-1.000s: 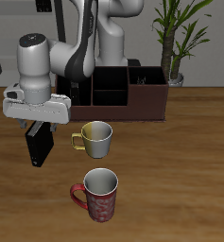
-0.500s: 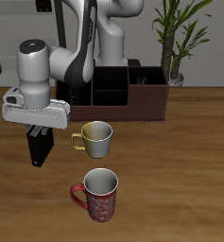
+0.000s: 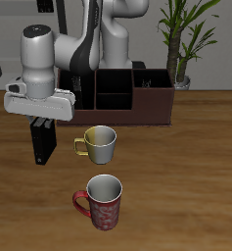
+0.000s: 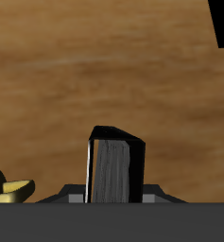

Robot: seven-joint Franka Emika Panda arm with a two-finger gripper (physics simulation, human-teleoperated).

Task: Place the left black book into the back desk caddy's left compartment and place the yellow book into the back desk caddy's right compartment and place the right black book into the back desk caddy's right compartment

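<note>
- Nearest you, the red patterned mug (image 3: 104, 202) stands by itself, well apart from the tool and out of its way.
- Just behind it is the yellow mug (image 3: 100, 144), its handle pointing toward the load. The exterior view shows a gap between them, and the wrist view shows that handle close beside the book. Judged from that, a sideways swing at this height could clip the mug.
- Over the last 1 second the arm has risen and straightened. The right black book (image 3: 42, 143) stood on the table before; now it hangs upright and looks clear of the table (image 3: 186, 186). The pick appears done, and carrying the book to the caddy is the step in hand.
- The gripper (image 3: 40, 124) is clamped on the book's top edge, fingers narrowed to the book's thickness. In the wrist view the pale page edges and black cover (image 4: 116, 168) sit squarely between the jaws, with nothing else touching them.
- Farther back, the back desk caddy (image 3: 137, 110) waits against the robot's base. Its right compartment (image 3: 153, 84) is the target; you cannot tell from here how full it is.
- You will likely need more height to clear the caddy's wall.
</note>
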